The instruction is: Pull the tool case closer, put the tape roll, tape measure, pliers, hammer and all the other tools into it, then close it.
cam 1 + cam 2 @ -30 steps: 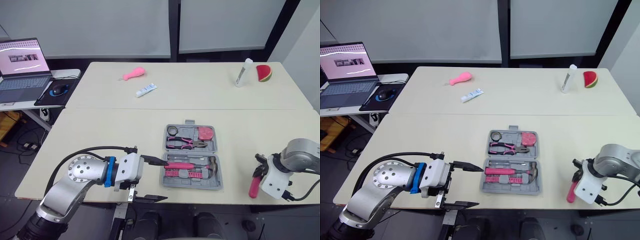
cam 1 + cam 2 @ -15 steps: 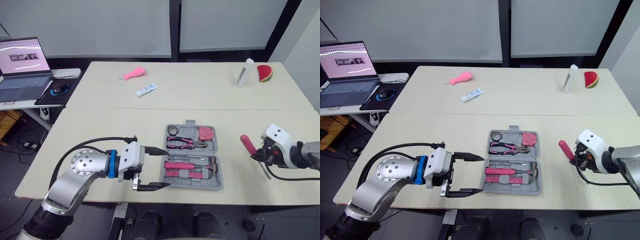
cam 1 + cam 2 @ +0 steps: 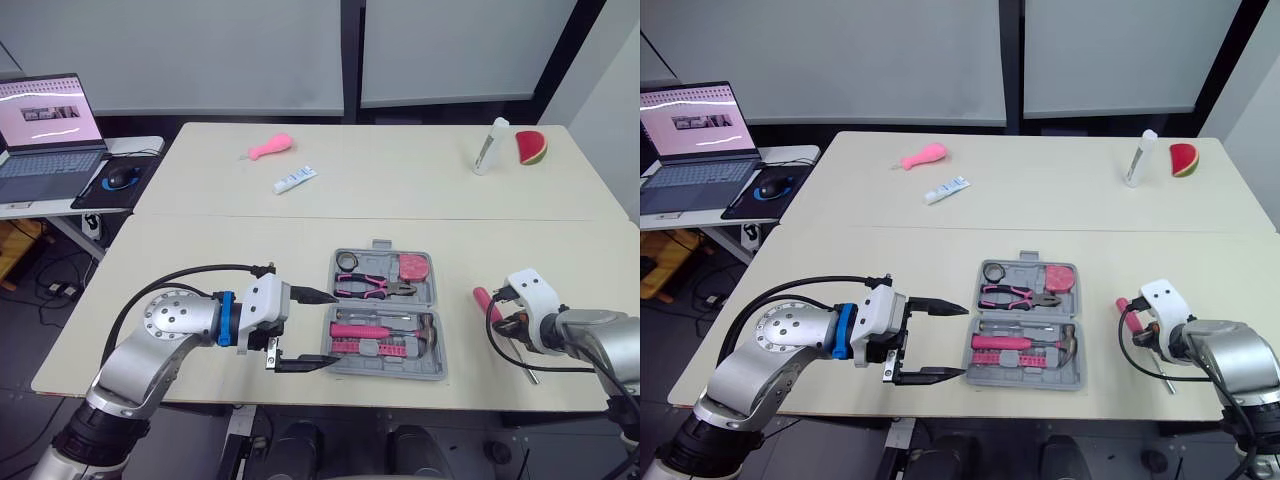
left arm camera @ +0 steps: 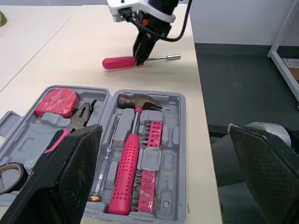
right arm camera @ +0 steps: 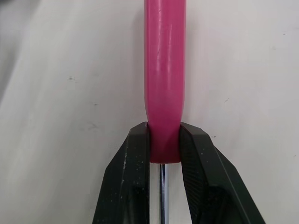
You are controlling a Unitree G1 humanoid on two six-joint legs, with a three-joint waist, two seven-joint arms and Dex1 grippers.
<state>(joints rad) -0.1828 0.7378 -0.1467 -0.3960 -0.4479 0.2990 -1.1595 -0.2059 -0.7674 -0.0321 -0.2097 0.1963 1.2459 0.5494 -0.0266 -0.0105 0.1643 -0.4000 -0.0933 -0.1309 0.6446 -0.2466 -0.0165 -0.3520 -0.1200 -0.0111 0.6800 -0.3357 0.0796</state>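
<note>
right gripper (image 3: 505, 318) is pinching the pink screwdriver (image 4: 119, 62) by its handle's shaft end, low at the table, right of open tool case (image 3: 382, 373) | left gripper (image 3: 337, 327) is gaping wide at case's left edge | risk: end-grip letting screwdriver pivot, missing its slot

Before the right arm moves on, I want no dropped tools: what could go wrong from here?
The right fingers pinch the screwdriver only at the handle's end by the shaft, so the long handle could swing or slip out on the way. The open left fingers sit close beside the case's left edge; a small drift might shove the case and shift the slot the screwdriver is meant for.
</note>
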